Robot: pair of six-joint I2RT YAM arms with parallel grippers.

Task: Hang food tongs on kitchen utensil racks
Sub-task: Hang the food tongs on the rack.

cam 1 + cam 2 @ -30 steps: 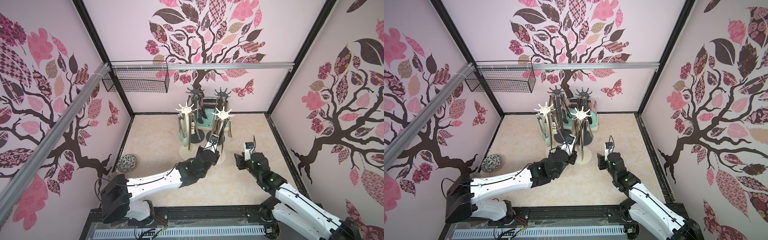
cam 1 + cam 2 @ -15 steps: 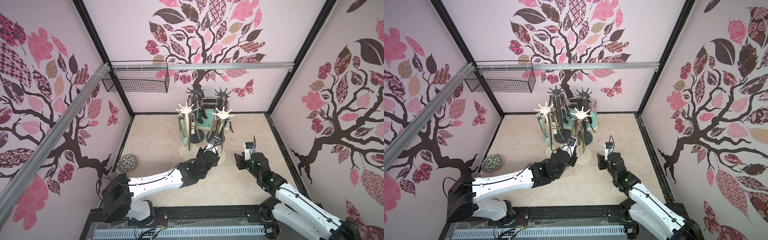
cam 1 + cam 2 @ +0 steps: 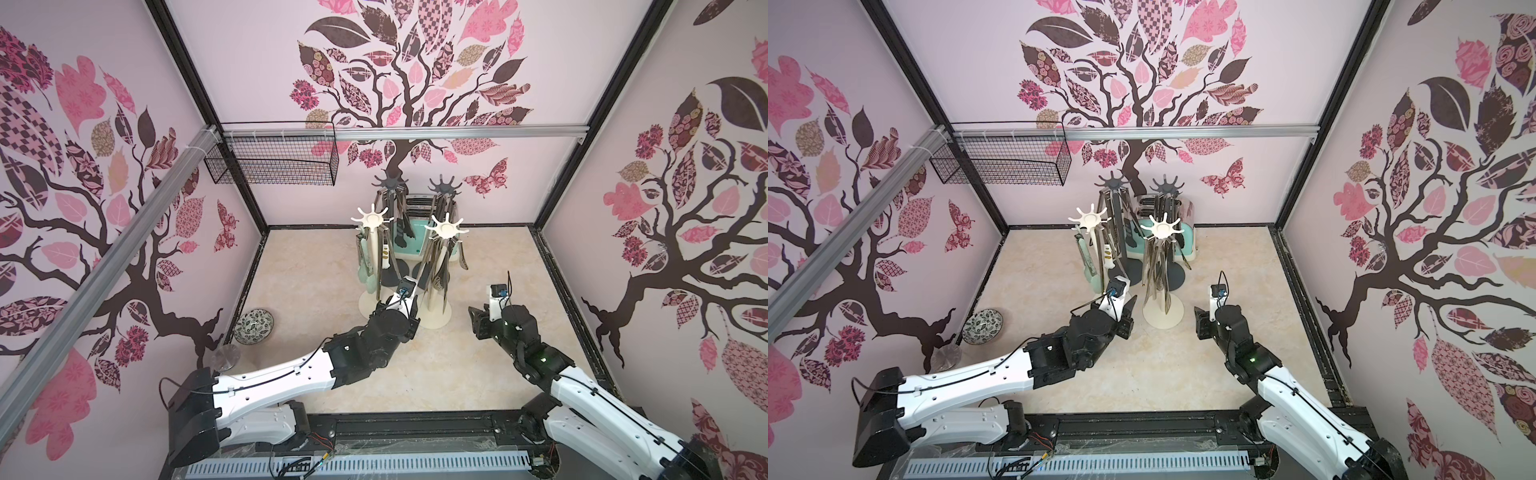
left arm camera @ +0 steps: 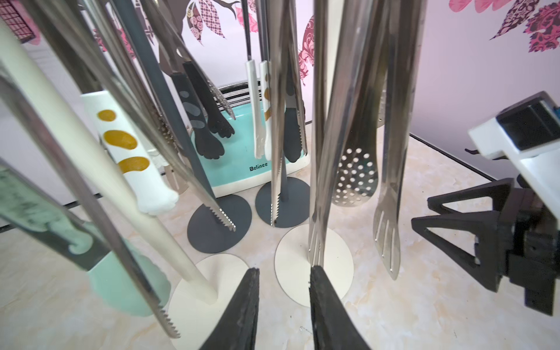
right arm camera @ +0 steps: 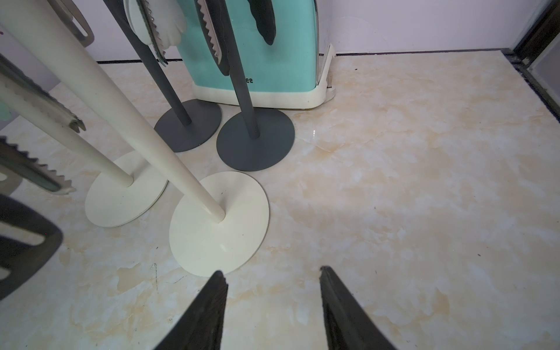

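Four kitchen utensil racks (image 3: pixel 446 227) stood clustered together, food tongs (image 4: pixel 389 230) dangling from their hooks — the left gripper (image 4: pixel 285 269) parted and empty just before them, the right gripper (image 5: pixel 272 271) likewise unclenched alongside.

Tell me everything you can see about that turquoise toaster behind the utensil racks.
The toaster is turquoise with a cream base band, a shiny metal top with slots, and "Belinee" printed dark on its side. It stands upright on the marble-look floor at the back wall, just behind the two dark grey racks, whose hanging black-tipped tongs partly hide it.
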